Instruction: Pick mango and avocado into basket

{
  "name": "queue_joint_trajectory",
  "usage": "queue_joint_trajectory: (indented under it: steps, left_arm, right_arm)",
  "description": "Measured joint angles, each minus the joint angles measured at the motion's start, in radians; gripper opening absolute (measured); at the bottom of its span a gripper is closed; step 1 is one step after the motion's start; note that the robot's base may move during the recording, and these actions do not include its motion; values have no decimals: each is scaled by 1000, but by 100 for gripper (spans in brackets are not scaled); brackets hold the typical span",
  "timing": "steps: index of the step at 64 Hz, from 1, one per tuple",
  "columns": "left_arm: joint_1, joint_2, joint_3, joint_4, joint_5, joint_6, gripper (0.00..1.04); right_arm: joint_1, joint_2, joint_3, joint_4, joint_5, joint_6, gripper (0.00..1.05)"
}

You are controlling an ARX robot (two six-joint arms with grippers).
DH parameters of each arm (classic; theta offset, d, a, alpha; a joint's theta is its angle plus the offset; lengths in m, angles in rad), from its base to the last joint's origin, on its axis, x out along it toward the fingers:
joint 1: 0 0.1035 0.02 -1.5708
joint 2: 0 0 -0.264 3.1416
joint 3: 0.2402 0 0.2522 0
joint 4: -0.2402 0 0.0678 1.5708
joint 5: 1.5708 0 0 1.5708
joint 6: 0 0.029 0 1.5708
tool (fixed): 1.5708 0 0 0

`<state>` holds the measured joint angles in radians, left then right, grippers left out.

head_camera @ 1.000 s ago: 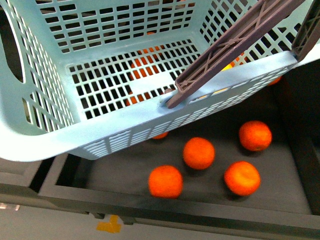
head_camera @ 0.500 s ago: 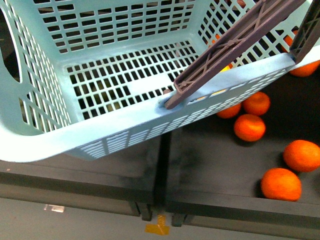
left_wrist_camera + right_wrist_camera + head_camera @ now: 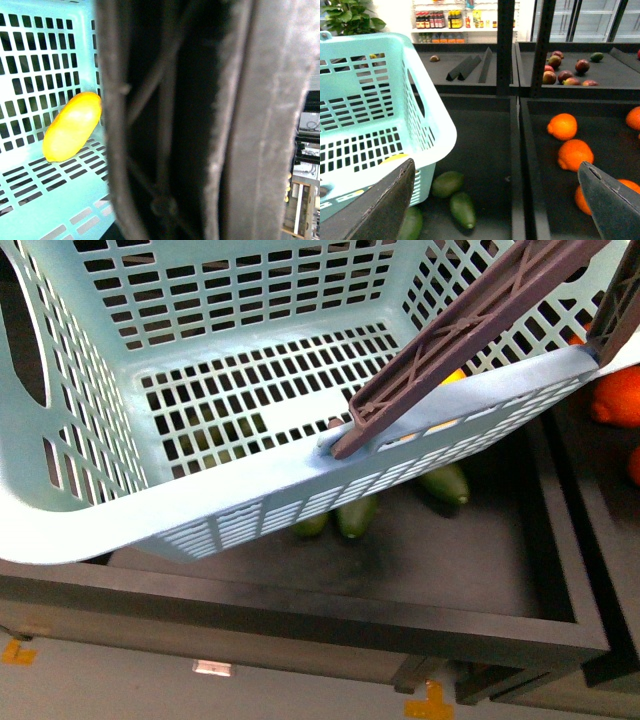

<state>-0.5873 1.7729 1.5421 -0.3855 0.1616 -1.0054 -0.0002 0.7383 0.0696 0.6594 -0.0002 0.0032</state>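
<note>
Lying beyond right gripper's (image 3: 495,167) spread jaws, avocado (image 3: 462,210) beside basket (image 3: 370,100); left gripper unseen, cannot tell

Avocados (image 3: 448,183) lie on the dark shelf tray (image 3: 485,145); oranges (image 3: 575,154) on its neighbour.

One basket (image 3: 250,480) holds one mango (image 3: 72,125). Three avocados (image 3: 312,525) (image 3: 355,515) (image 3: 443,483) show at the centre of the front view. At least four oranges (image 3: 562,126) appear in the right wrist view.

basket (image 3: 380,115) rim overhangs avocados (image 3: 462,210) | bin floor (image 3: 480,145) beside: open
</note>
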Motion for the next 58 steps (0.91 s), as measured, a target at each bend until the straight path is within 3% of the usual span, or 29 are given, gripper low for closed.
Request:
queue_joint_trajectory:
  steps: [58]
  left_arm:
    - [19, 0, 0, 0, -23, 11, 14]
  right_arm:
    - [0, 0, 0, 0, -4, 0, 96]
